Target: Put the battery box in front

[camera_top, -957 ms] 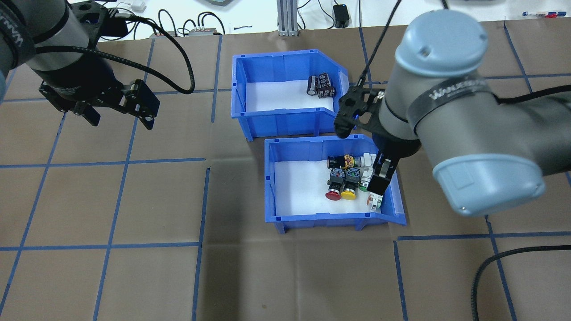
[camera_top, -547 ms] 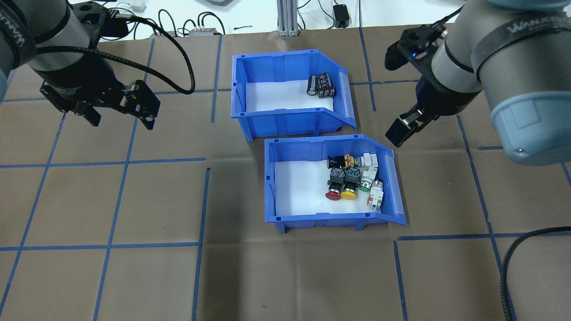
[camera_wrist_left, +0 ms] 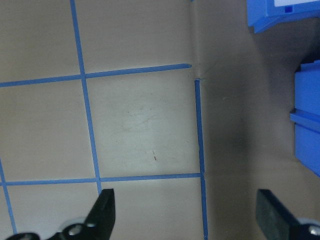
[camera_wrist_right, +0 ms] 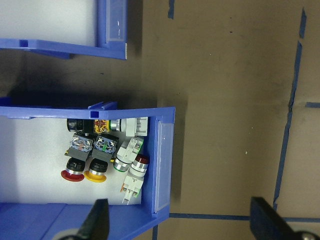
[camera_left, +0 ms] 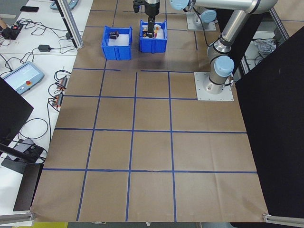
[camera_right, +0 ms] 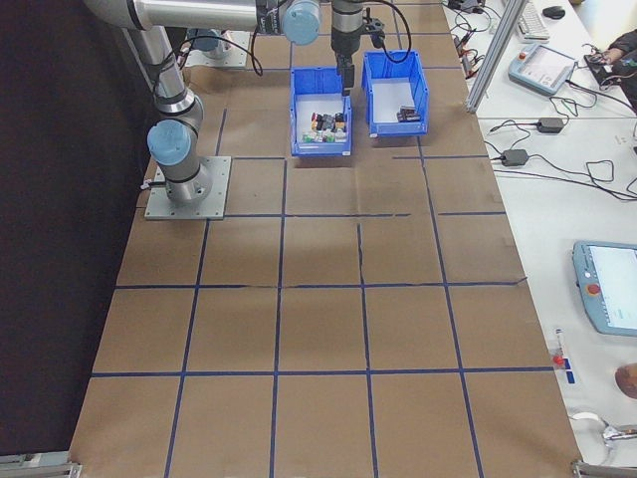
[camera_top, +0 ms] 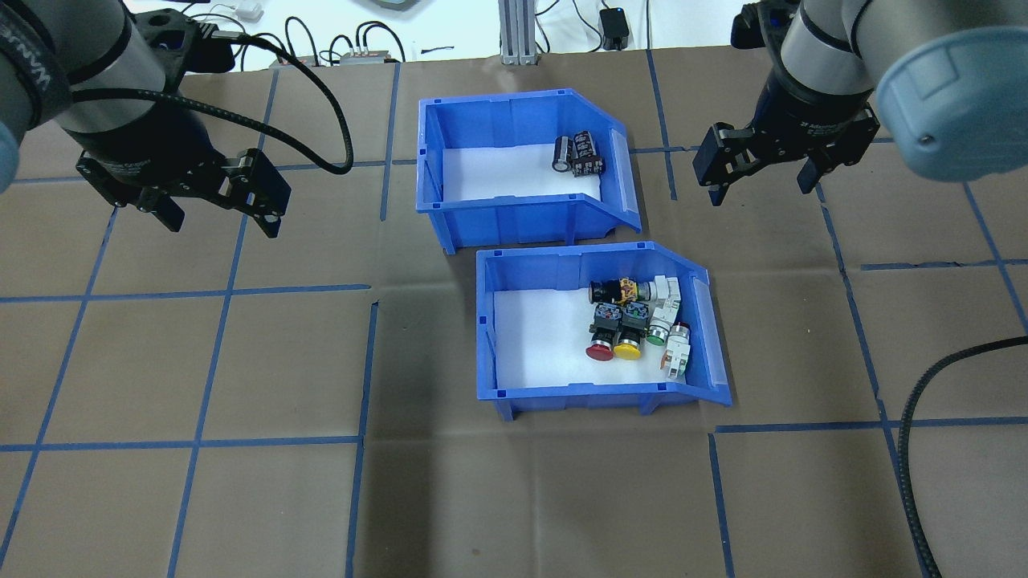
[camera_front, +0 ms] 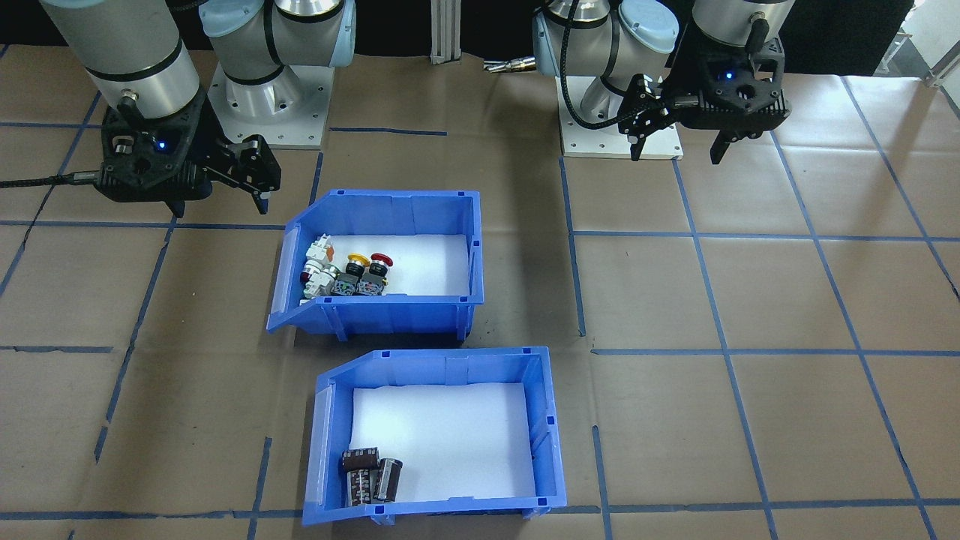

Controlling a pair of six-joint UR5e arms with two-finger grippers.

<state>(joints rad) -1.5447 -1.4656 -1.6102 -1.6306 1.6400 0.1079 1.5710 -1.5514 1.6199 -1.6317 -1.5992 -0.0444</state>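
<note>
Overhead exterior: the right gripper (camera_top: 763,172) has been lifted from the blue plastic bin of push-button switches (camera_top: 514,337), fingers spread, empty; the blue plastic battery box (camera_top: 450,185) sits just beyond it, the far bin; left gripper (camera_top: 217,213) spread

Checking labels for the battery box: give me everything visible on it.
The battery box is a blue plastic open-top bin with a sloped cut-away end and a white floor liner. A few dark cylindrical cells lie together at the cut-away end. It sits flat on the brown table, on the far side from the robot, close beside the switch bin; whether they touch is unclear. Neither claw touches it.
</note>
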